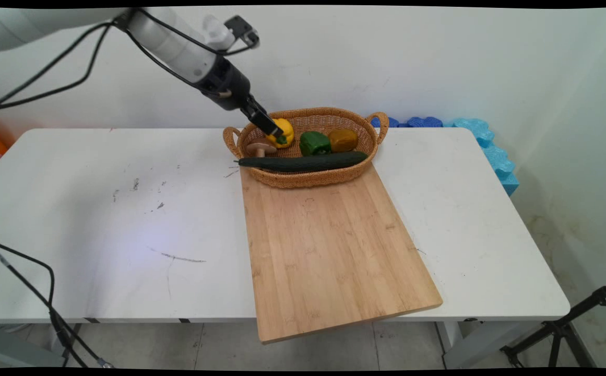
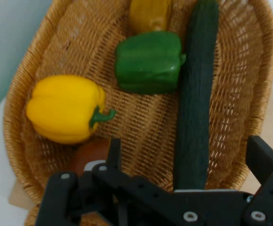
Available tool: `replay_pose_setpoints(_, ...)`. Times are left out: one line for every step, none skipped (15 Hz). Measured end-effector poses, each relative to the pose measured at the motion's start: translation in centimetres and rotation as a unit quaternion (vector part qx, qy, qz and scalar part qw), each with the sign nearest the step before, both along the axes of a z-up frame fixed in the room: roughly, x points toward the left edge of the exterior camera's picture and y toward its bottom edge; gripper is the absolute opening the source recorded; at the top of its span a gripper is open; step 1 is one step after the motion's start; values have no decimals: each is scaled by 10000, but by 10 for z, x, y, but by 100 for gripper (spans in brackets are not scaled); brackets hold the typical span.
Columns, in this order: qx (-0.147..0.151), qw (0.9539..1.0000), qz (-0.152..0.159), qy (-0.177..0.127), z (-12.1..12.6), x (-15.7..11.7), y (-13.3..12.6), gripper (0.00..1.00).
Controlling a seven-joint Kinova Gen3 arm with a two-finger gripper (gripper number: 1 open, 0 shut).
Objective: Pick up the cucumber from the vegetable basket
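My gripper [image 1: 270,127] hangs open just above the left end of a woven basket [image 1: 308,180] at the table's back. In the hand view the gripper [image 2: 188,157] has its fingers [image 2: 114,151] spread wide, with nothing between them but the near end of a long dark cucumber [image 2: 195,94] below. A yellow bell pepper [image 1: 283,131] [image 2: 66,109] lies right beside the fingers. Lower in the basket a brown mushroom [image 1: 261,149] [image 2: 90,153] is partly hidden by the linkage. A green pepper [image 1: 315,142] [image 2: 148,61] and an ochre vegetable [image 1: 343,139] [image 2: 148,14] lie further along. The cucumber [image 1: 303,162] spans the basket's front.
A large wooden cutting board [image 1: 329,245] runs from under the basket to past the table's near edge. Blue foam pieces [image 1: 490,151] line the back right corner. A black tripod leg [image 1: 569,324] stands on the floor at the lower right. Black cables [image 1: 47,282] hang at the left.
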State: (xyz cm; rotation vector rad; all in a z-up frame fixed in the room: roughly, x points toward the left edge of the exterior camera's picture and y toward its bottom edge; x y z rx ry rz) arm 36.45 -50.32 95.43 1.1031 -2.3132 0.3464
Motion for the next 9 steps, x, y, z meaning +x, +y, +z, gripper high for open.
replay_pose_setpoints(83,10000,24,-17,-7,-3,-5,100)
replay_pose_setpoints(135,9999,38,-25,-11,-5,-8,100)
replay_pose_setpoints(210,9998,52,-38,-18,-8,-12,100)
replay_pose_setpoints(256,9996,61,-42,-22,-10,-15,100)
replay_pose_setpoints(338,9994,79,-46,-30,-15,-20,100)
replay_pose_setpoints(406,9991,91,-40,-37,-19,-26,100)
replay_pose_setpoints(457,9989,94,-33,-43,-24,-31,100)
replay_pose_setpoints(501,9987,94,-16,-49,-28,-36,100)
replay_pose_setpoints(533,9985,85,-14,-54,-32,-41,100)
